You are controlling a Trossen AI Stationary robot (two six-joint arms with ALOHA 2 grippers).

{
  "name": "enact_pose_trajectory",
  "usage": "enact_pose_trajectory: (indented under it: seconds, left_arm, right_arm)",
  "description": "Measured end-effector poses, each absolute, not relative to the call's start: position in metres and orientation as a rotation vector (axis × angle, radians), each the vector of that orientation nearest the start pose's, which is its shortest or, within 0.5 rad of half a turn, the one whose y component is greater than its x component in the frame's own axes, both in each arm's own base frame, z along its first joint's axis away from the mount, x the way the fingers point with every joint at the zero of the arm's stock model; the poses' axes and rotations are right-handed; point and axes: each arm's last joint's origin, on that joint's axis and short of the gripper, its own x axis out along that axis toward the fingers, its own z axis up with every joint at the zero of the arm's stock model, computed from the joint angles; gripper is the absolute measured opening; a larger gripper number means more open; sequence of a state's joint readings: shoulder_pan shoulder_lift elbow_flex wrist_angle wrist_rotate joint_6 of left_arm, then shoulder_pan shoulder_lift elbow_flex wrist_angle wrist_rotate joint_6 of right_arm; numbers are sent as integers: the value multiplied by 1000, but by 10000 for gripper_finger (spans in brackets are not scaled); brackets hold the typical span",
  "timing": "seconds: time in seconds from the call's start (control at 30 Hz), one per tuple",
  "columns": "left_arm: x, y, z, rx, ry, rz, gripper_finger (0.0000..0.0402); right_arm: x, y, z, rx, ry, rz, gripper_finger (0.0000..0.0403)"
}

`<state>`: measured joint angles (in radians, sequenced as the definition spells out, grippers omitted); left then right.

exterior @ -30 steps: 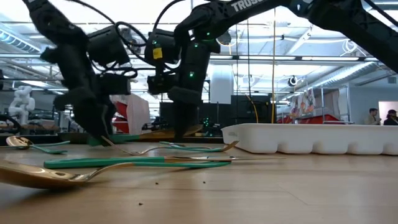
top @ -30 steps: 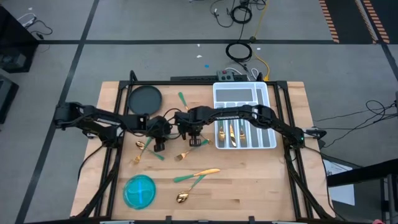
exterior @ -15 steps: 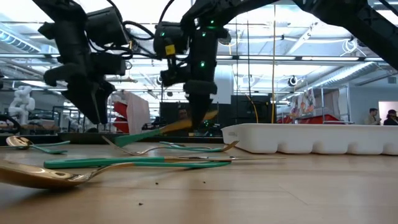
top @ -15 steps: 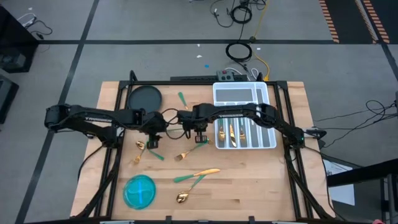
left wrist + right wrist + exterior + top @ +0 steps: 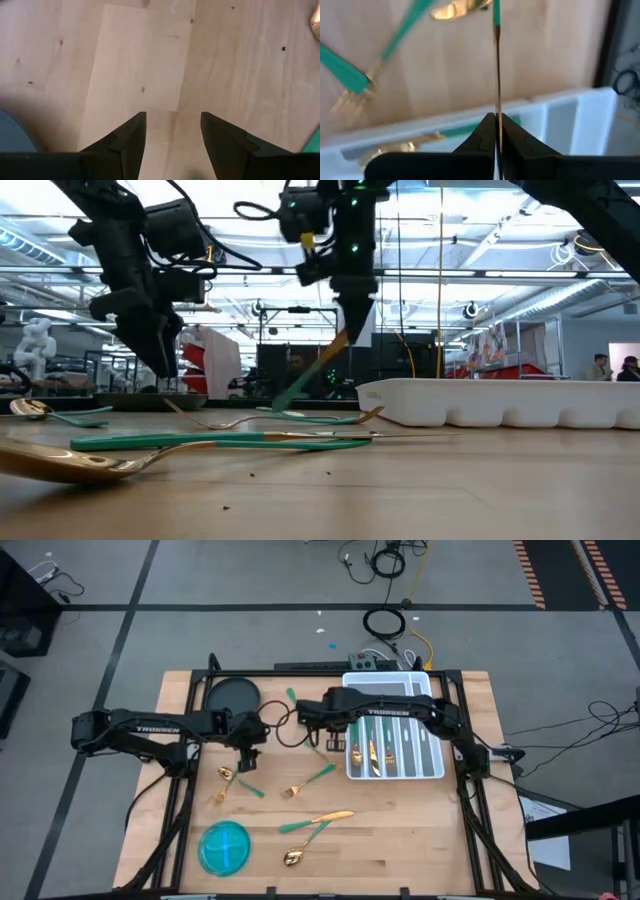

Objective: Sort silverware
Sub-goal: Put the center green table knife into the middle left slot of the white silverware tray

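My right gripper [image 5: 330,737] hangs just left of the white tray [image 5: 432,700], shut on one piece of silverware [image 5: 318,370] with a gold head and a teal handle. My left gripper [image 5: 245,762] hovers open over bare wood [image 5: 172,75], holding nothing. Loose silverware lies flat on the table: a pair [image 5: 230,782] by the left gripper, a fork [image 5: 305,783] at the middle, two pieces [image 5: 318,823] nearer the front, one teal piece [image 5: 292,698] at the back. Several pieces [image 5: 375,752] lie in the tray. My right gripper pinches the gold head end [image 5: 496,107] of the piece between its two fingers, from above, pointing steeply down. The piece shows edge-on between the fingers. It is lifted clear of the table and hangs tilted, its teal handle [image 5: 298,387] slanting down below the fingers.
A round blue bowl [image 5: 224,847] stands at the front left and a dark round plate [image 5: 232,697] at the back left. Black cable loops [image 5: 285,730] lie between the two arms. Bare wood spreads at the front right.
My right gripper has risen and gone toward the tray, staying shut; the piece it holds has come up off the table and now hangs tilted, handle down. My left gripper has lifted off the table and drawn back a little toward the left edge.
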<state>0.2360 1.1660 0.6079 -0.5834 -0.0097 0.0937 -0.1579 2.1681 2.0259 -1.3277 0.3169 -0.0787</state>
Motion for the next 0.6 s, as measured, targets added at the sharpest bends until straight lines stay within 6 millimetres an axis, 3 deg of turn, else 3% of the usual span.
enact_pose_trajectory:
  seconds: [0.33, 0.6]
  left_arm:
    - [190, 47, 179, -43, 1145, 164, 197]
    - [190, 47, 179, -31, 1145, 156, 197]
  right_arm:
    - [392, -79, 309, -126, 1373, -478, 0]
    - [353, -75, 339, -118, 1440, -629, 0]
